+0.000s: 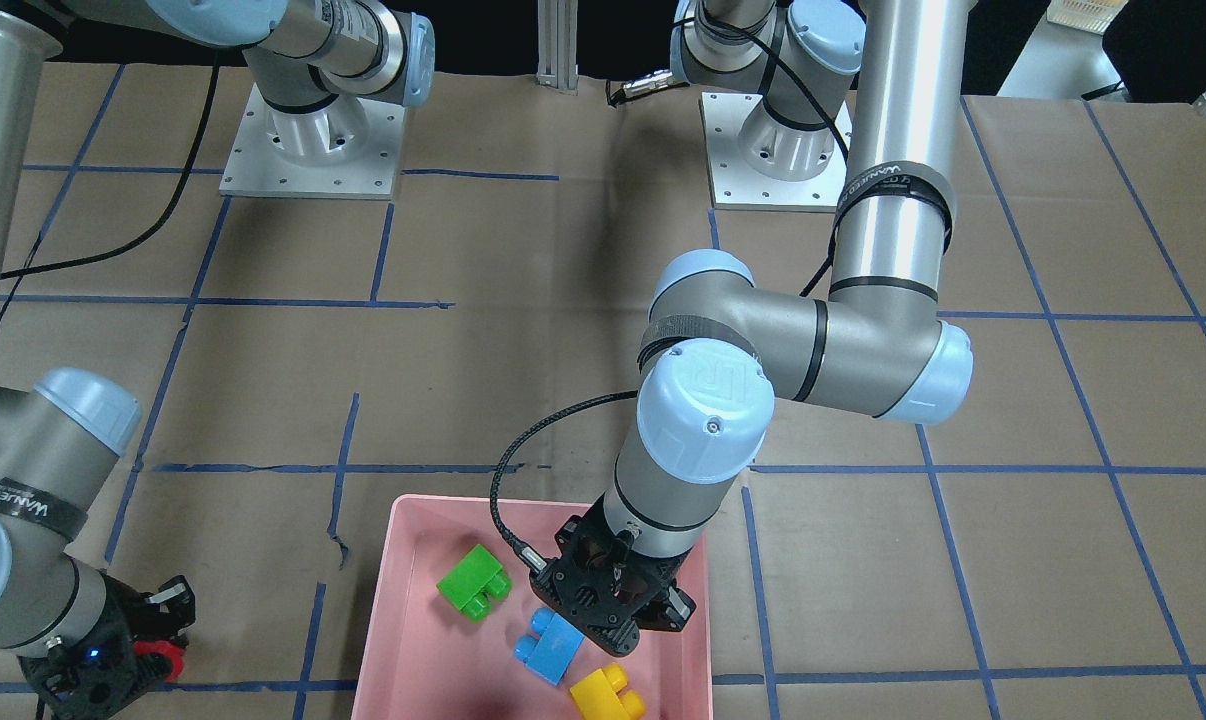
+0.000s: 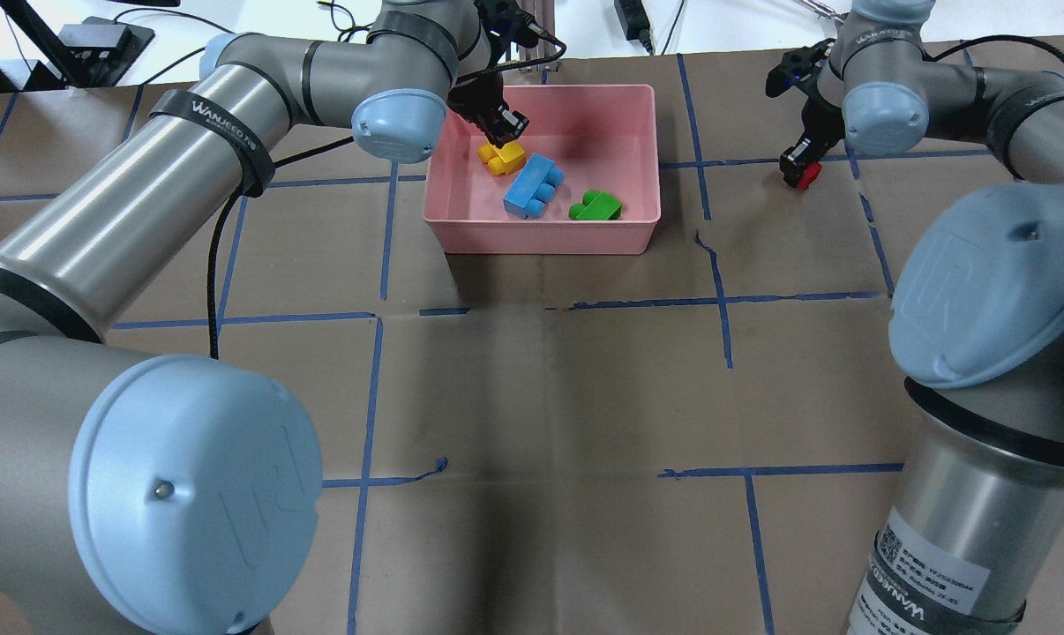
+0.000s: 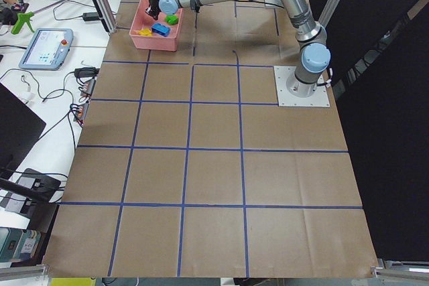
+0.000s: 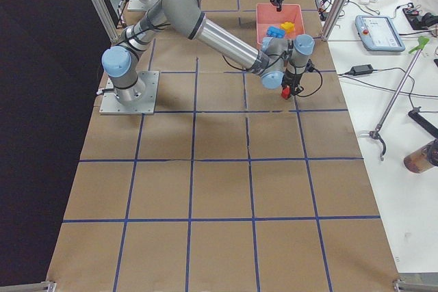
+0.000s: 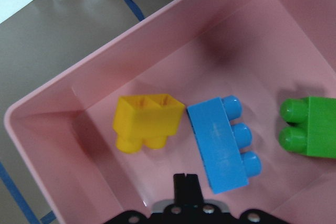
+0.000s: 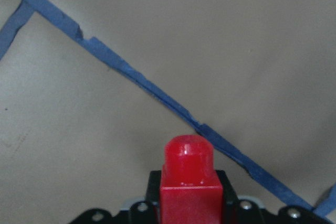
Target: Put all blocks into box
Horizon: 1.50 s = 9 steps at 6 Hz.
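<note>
Pink box (image 2: pixel 541 240): sits on the paper-covered table (image 2: pixel 541 397), on the far side in the overhead view, by the left arm. Three bricks lie inside.
Yellow brick (image 2: pixel 502 158): in the box, on its side, studs towards the near wall.
Blue brick (image 2: pixel 532 185): in the box, between yellow and green, just beside the yellow one. Contact cannot be told.
Green brick (image 2: pixel 595 206): in the box, apart from the blue one, near the front wall.
Red brick (image 2: pixel 808 175): outside the box, well to its right in the overhead view, by a tape line.
Left gripper (image 2: pixel 504 130): over the box, directly above the yellow brick. Fingers together, nothing between them.
Right gripper (image 2: pixel 801 168): clamped on the red brick, stud pointing sideways. Whether the brick touches the table cannot be told.
</note>
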### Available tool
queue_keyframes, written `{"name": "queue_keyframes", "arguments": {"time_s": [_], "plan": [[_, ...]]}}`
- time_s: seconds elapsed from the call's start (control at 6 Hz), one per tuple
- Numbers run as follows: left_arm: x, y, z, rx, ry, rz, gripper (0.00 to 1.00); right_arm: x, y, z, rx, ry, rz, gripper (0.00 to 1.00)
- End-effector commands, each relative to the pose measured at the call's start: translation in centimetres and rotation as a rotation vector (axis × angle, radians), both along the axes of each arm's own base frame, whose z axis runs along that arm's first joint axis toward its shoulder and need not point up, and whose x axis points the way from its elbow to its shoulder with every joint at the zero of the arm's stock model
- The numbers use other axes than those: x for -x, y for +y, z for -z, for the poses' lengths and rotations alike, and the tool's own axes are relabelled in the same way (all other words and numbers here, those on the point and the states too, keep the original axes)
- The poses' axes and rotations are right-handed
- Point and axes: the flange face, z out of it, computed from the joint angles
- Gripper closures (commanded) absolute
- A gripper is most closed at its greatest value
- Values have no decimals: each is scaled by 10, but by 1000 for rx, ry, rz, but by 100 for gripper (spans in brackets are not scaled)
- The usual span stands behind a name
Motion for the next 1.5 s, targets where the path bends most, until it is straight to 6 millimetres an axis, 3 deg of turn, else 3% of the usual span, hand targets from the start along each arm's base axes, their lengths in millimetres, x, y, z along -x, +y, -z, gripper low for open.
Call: {"name": "queue_keyframes", "arguments": {"time_s": [0.0, 0.17, 0.33, 0.5, 0.83, 1.0, 1.17, 1.33], "plan": [[-12, 28, -42, -78, -74, -8, 0, 2, -8, -56, 56, 7, 44, 82], [-23, 54, -70, -149, -90, -19, 0, -3, 5, -95, 33, -14, 156, 82], [-54, 77, -104, -218, -112, -59, 0, -18, 24, -133, 7, -34, 300, 82], [-80, 112, -146, -276, -115, -143, 0, -57, 36, -150, -18, -50, 433, 82], [-132, 161, -189, -276, -91, -330, 0, -190, 57, -151, -21, -56, 599, 82], [-135, 186, -212, -239, -79, -365, 0, -256, 76, -147, -28, -68, 692, 82], [-139, 201, -215, -262, -78, -454, 0, -308, 87, -122, -48, -73, 748, 82], [-151, 202, -224, -248, -73, -478, 0, -322, 77, -82, -43, -77, 741, 81]]}}
